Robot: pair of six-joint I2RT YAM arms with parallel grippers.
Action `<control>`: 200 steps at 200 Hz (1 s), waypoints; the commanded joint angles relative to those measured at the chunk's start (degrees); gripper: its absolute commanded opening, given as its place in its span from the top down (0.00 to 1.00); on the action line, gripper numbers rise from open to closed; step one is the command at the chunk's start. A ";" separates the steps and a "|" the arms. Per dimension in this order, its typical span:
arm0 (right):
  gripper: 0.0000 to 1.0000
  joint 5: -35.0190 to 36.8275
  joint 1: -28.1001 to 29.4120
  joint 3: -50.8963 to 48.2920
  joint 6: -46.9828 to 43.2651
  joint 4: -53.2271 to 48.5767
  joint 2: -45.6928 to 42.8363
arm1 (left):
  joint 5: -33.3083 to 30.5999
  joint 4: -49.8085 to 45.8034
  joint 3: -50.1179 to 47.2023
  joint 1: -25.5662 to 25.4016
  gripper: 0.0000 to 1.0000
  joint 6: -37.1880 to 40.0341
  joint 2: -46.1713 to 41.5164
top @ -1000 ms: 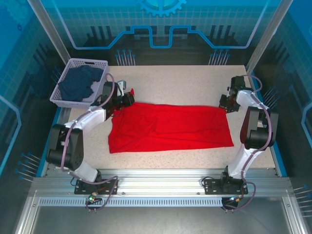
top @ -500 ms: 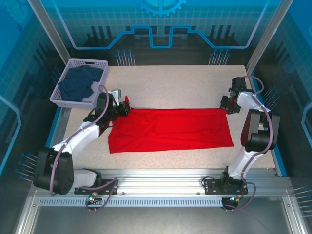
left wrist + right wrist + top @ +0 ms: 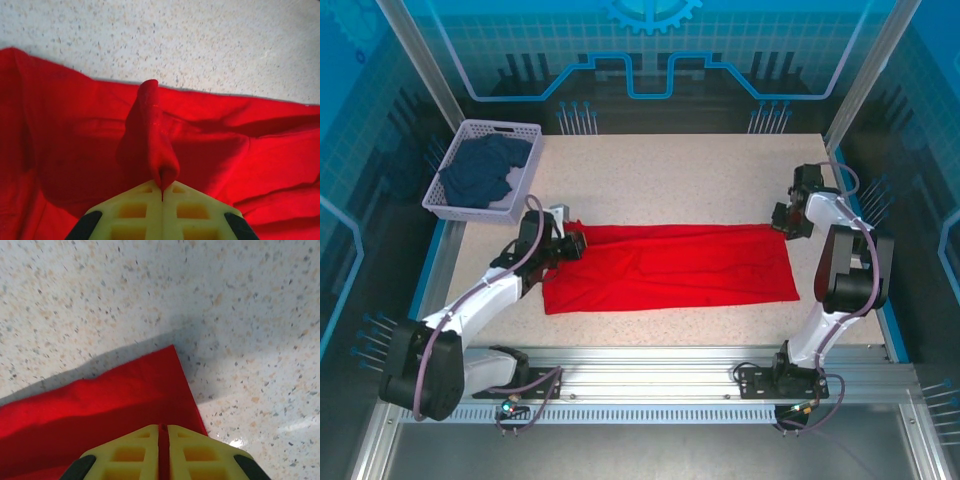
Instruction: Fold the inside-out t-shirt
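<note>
— Where is the red t-shirt (image 3: 670, 265) now?

— I see it spread flat as a long strip on the speckled table (image 3: 670, 170), nearer the arm bases than the lavender basket (image 3: 448, 208) and stretching away from it to the right. The navy garment (image 3: 480, 172) lies heaped inside that basket.

— And the jaws?

— On my left wrist camera, the left gripper (image 3: 161, 192) has its yellow fingers pressed together on a raised peak of red cloth. It holds the strip's corner closest to the basket. The right gripper (image 3: 163, 429) is slightly open around a thin red edge, at the corner farthest from the basket.

— What has changed over the last second?

— The left gripper has drawn back from the basket, toward the bases, taking its corner along. The cloth's edge on the basket side now sits closer to the bases, so the strip looks narrower at that end. The left arm has also swung lower and stretched out. The right gripper has hardly moved.
</note>
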 commanded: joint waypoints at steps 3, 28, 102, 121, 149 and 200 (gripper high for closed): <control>0.88 1.12 -0.28 -2.31 1.28 -0.73 -2.28 | -1.14 -0.76 -1.89 -0.47 1.00 0.19 -1.18; 0.86 1.32 -0.03 -4.28 2.19 -0.30 -2.16 | -2.68 -1.45 -3.04 -0.57 1.00 -0.23 -0.16; 0.46 -0.53 6.21 -14.14 3.32 7.83 -18.76 | -1.86 -2.01 -6.82 -1.19 0.58 -3.05 -6.00; 0.41 -2.73 13.45 -16.56 2.60 12.96 -22.29 | -4.41 -0.91 -5.35 -1.05 0.46 -4.55 -5.61; 0.40 -4.28 20.42 -13.96 3.32 14.13 -17.23 | -3.04 -6.06 4.71 -0.83 0.37 -3.96 5.64; 0.41 -6.62 22.65 -9.94 5.85 14.00 -9.18 | -1.26 -11.75 17.87 -2.24 0.35 4.03 20.83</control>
